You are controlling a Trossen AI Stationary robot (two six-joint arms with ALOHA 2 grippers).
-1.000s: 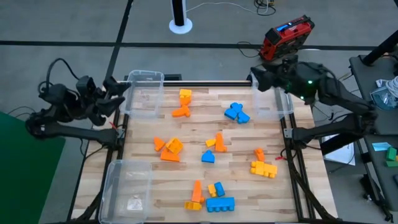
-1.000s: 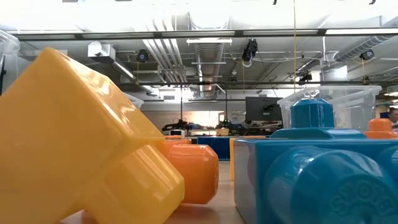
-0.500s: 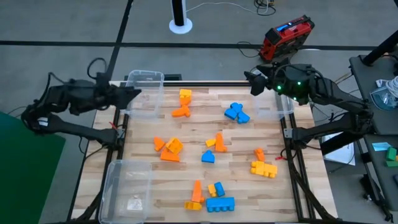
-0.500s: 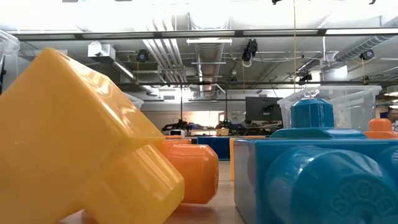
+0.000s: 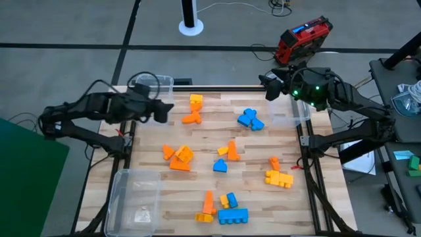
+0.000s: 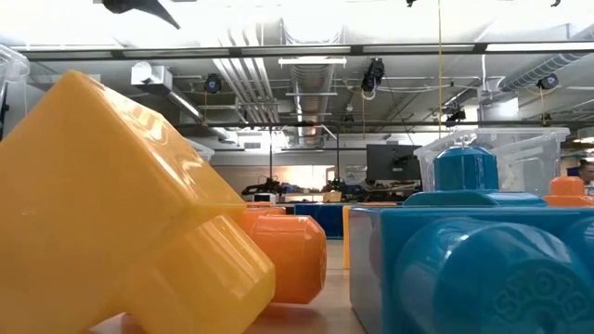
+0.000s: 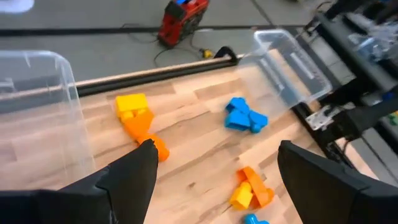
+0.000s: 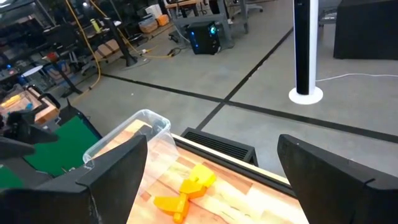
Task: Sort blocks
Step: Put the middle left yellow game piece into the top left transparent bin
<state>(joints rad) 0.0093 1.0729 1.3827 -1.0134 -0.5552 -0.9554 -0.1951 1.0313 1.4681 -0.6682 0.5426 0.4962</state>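
Blue, orange and yellow blocks lie scattered on the wooden table (image 5: 204, 138): a yellow-and-orange pair (image 5: 194, 108) at the far middle, a blue cluster (image 5: 250, 119), an orange-yellow group (image 5: 177, 157) and a blue block (image 5: 233, 215) near the front. My left gripper (image 5: 162, 110) hovers open above the inner wall of the far-left bin (image 5: 152, 89); its wrist view shows the yellow block (image 7: 132, 104) and the blue cluster (image 7: 245, 116) ahead. My right gripper (image 5: 268, 85) stands open and high by the far right corner, holding nothing.
Clear bins stand at the far left, the near left (image 5: 135, 201) and the far right (image 5: 293, 108). A red device (image 5: 302, 38) and a white post base (image 5: 191, 26) sit on the floor beyond the table. In the low view a yellow block (image 6: 121, 213) and a blue block (image 6: 483, 260) fill the foreground.
My left gripper has swung from beyond the table's left edge toward the right, reaching out over the far-left bin toward the blocks. The blocks have stayed where they were.
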